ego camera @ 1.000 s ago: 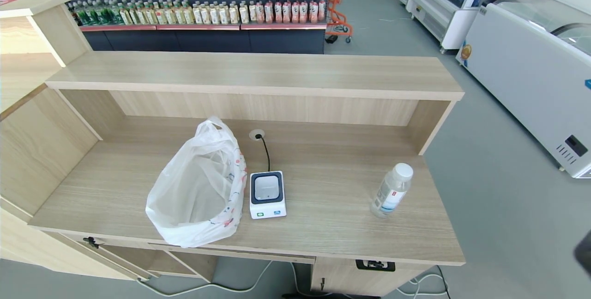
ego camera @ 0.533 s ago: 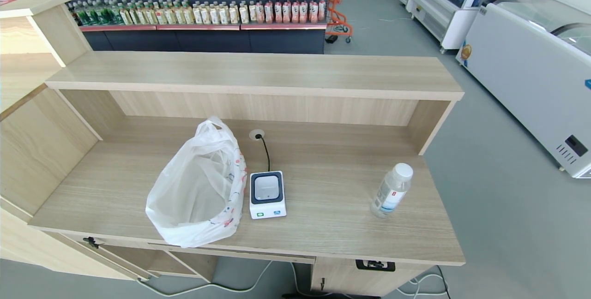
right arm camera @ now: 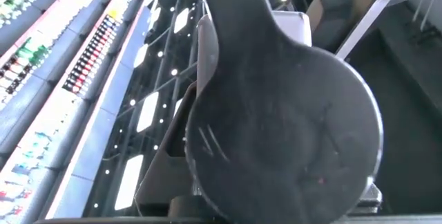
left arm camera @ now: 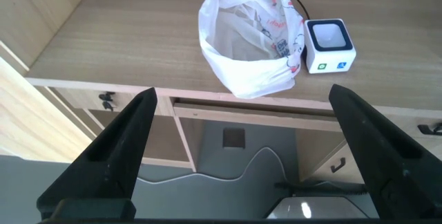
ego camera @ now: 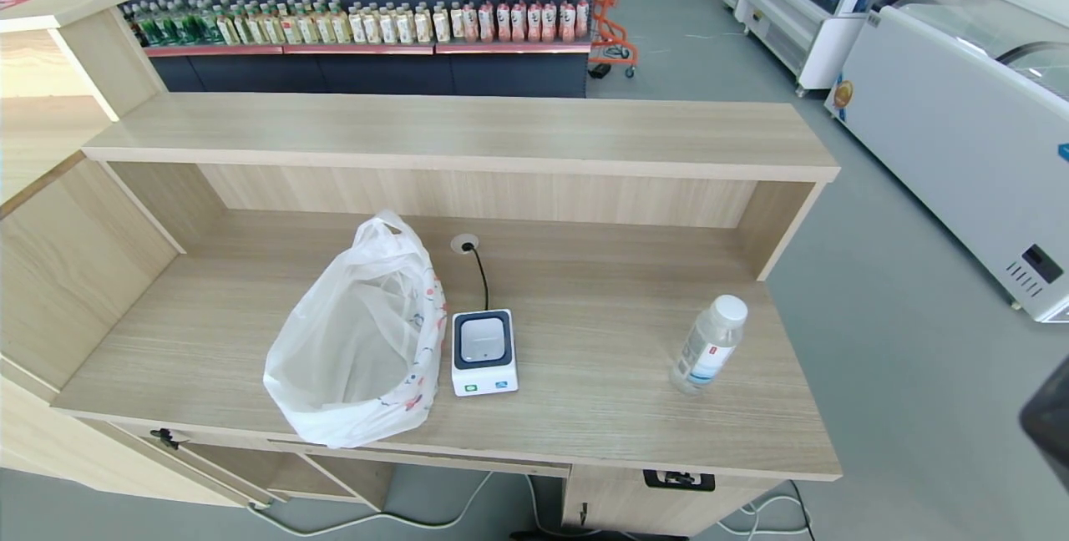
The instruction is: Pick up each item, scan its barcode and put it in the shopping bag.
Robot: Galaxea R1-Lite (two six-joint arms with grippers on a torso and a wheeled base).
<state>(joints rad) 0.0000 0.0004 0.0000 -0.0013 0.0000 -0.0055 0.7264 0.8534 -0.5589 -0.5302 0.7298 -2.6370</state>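
Note:
A clear water bottle [ego camera: 708,345] with a white cap stands upright near the counter's right end. The white shopping bag [ego camera: 359,341] sits open at the front left of the counter, and the white barcode scanner [ego camera: 483,351] lies just right of it. My left gripper [left arm camera: 243,96] is open and held off the counter's front edge, below the bag [left arm camera: 252,37] and scanner [left arm camera: 330,44], with nothing between its fingers. A dark part of my right arm [ego camera: 1048,428] shows at the far right, below and to the right of the bottle. A dark rounded part [right arm camera: 283,120] is close up in the right wrist view.
The wooden counter [ego camera: 585,332] has a raised shelf along its back and side walls at both ends. The scanner's black cable [ego camera: 480,274] runs back to a hole in the top. Store shelves and freezers stand beyond.
The dark part of my right arm left the head view's right edge, then came back higher and larger. Bag, scanner and bottle have not moved.

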